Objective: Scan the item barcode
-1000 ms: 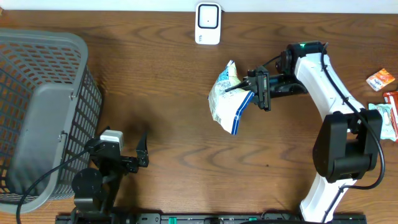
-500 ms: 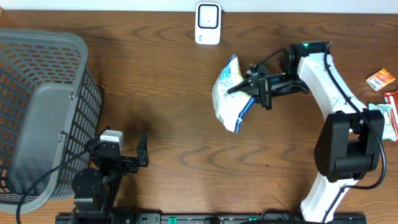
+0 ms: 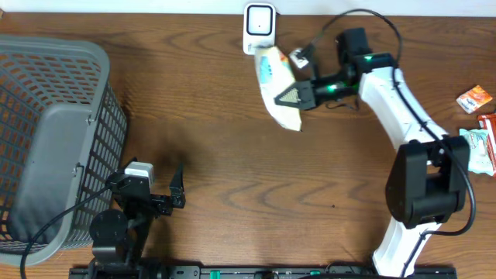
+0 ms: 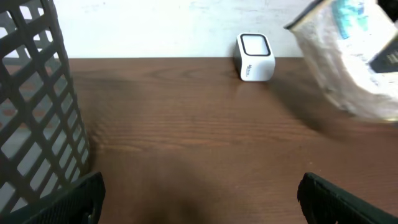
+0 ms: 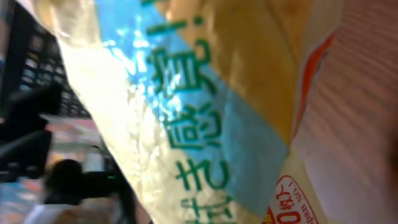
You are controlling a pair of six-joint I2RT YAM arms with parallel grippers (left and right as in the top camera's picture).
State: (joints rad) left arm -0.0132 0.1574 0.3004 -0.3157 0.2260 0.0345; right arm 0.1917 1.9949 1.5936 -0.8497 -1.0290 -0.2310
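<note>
Gripper on the left arm sits at the near edge of the brown wood-grain desk, jaws spread wide, nothing between them. Left wrist view: its dark fingers in the bottom corners, bare desk between.

Left side: tall grey plastic lattice basket, standing upright beside the left arm.

Right edge, well apart from the rest: small orange packet, red packet, pale green-and-white packet, all lying flat.

Farther out, right arm reaches across toward the back. Right gripper clamped tight on a crinkled white, blue and yellow pack of wipes. Pack is off the desk, held lengthwise, its upper end right against the small white box-shaped barcode scanner as seen from overhead; cannot tell whether they touch. Left wrist view puts the pack to the right of the scanner. Right wrist view filled by pack print, green characters on a blue band.

Scanner stands upright at the far edge.
</note>
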